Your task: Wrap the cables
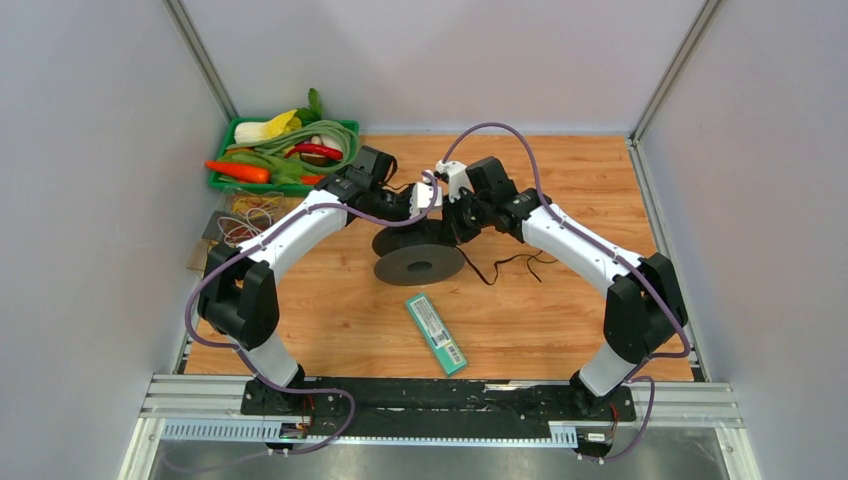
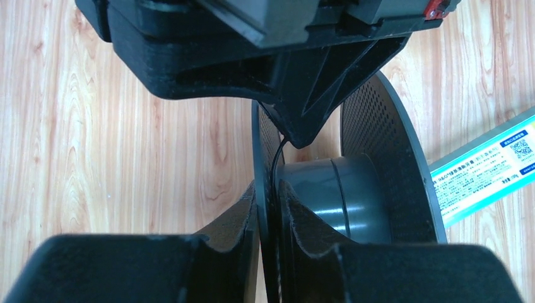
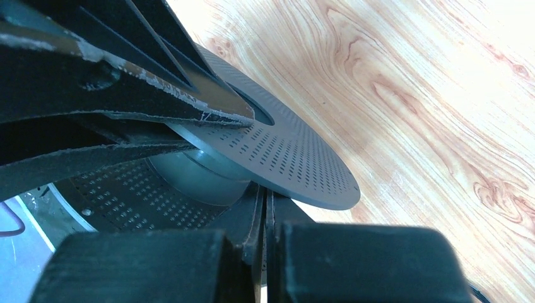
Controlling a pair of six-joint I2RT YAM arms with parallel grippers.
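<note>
A dark grey spool [image 1: 420, 262] lies tilted at the table's middle. My left gripper [image 1: 420, 222] is shut on one perforated flange of it; in the left wrist view the fingers [image 2: 243, 218] clamp that flange next to the hub [image 2: 353, 196]. My right gripper [image 1: 458, 228] is shut on a thin black cable [image 2: 278, 161] that runs from its tip down beside the flange. The rest of the cable [image 1: 512, 262] lies limp on the wood to the spool's right. In the right wrist view the jaws [image 3: 265, 205] are pressed together just under the flange [image 3: 290, 158].
A teal box [image 1: 437, 333] lies in front of the spool and shows in the left wrist view [image 2: 486, 170]. A green tray of vegetables [image 1: 285, 150] stands at the back left, with yellowish wires [image 1: 250, 215] near it. Walls close three sides.
</note>
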